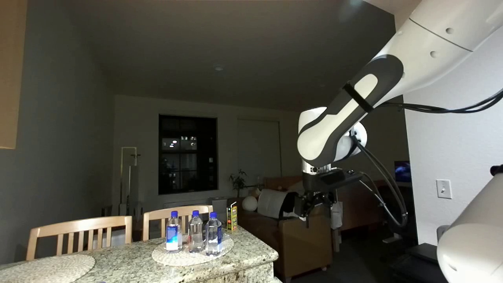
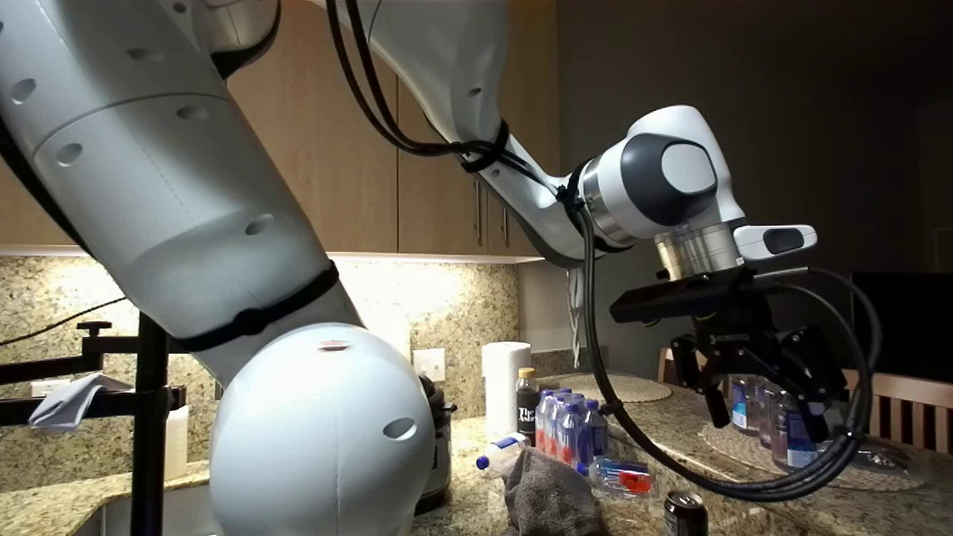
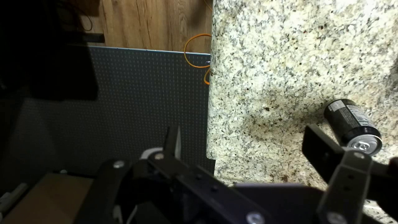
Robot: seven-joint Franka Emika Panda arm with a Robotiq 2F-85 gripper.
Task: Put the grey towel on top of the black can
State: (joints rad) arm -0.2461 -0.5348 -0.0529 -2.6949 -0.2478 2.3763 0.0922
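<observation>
Holding nothing, your end effector (image 2: 770,429) is hanging wide-parted; towel (image 2: 551,491) is lying near can (image 2: 685,515), pickup and placement outstanding.

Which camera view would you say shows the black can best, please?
The wrist view, where the black can is clear of the picture's edges, its top and printed side both visible. In an exterior view the black can is cut off by the bottom edge; no other view shows it.

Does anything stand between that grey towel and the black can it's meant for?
Nothing visible does: in an exterior view, only counter shows between the grey towel and the black can. A bottle lies on its side behind that gap. The foreground is cut off.
</observation>
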